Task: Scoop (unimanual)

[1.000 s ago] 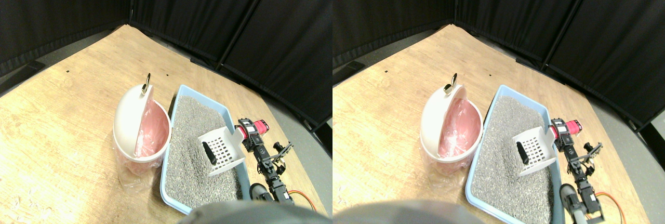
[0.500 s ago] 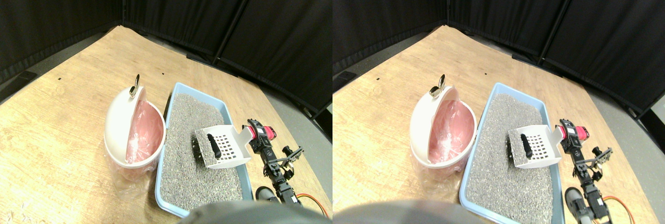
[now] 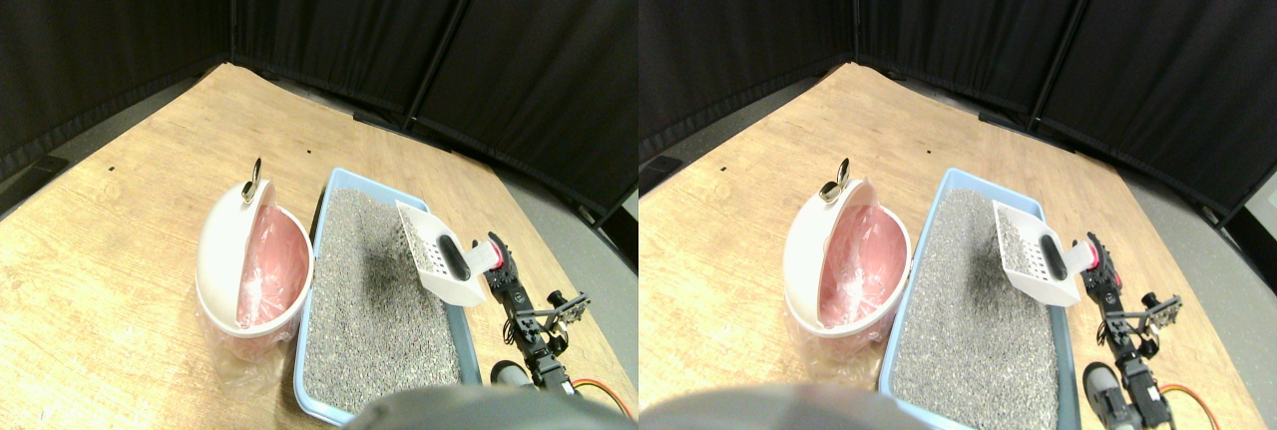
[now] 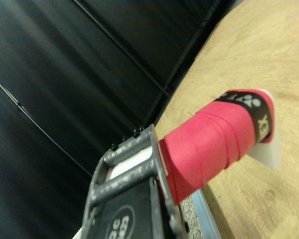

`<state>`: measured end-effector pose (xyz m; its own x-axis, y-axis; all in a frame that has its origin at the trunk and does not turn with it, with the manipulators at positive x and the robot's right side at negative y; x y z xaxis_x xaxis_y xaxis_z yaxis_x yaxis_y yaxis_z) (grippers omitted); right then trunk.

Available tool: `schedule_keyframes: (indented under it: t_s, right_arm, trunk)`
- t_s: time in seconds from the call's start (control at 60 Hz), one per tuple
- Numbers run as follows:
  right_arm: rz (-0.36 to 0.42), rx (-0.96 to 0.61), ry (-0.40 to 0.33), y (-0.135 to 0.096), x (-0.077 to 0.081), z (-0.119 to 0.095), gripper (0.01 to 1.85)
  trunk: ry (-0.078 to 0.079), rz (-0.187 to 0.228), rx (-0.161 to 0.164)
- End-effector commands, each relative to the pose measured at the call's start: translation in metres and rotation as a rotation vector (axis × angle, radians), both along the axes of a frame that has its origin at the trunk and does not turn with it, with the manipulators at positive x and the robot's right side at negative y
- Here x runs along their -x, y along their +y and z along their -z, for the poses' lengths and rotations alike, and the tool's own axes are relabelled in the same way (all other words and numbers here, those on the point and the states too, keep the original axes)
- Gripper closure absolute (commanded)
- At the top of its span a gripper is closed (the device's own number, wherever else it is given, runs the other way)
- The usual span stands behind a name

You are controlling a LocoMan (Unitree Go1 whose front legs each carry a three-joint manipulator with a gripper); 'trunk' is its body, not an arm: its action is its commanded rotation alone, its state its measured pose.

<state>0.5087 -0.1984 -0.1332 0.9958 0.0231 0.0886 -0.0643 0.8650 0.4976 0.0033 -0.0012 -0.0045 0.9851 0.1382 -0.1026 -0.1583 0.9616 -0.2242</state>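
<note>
Scoop [image 3: 439, 262], slotted white plastic carrying a dark lump [image 3: 458, 258], red-wrapped handle [image 4: 214, 142] clamped in the end effector [image 3: 496, 262] above grainy grey litter [image 3: 374, 300].

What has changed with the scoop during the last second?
The white scoop was lifted out of the litter and tilted up on its side, with the dark piece inside it. The blue litter tray and the pink-lined bin stayed in place; the camera shifted a little.

Black curtain panels [image 3: 349, 21] enclose a light wooden floor [image 3: 120, 220].
</note>
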Motion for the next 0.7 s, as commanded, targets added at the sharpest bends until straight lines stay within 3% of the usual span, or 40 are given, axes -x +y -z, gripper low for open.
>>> schedule_keyframes:
  t_s: [0.017, 0.183, 0.467, 0.7]
  right_arm:
    - [-0.035, -0.070, -0.074, 0.005, -0.001, -0.018, 1.80]
    - [-0.059, -0.105, -0.084, 0.009, -0.002, -0.028, 1.80]
    - [-0.081, -0.201, -0.047, 0.021, -0.002, -0.031, 1.80]
    - [-0.087, -0.115, -0.047, 0.029, -0.001, -0.030, 1.80]
  trunk:
    - [-0.028, -0.007, 0.009]
    - [-0.036, -0.012, 0.018]
    - [-0.035, -0.020, 0.027]
    - [-0.033, -0.024, 0.027]
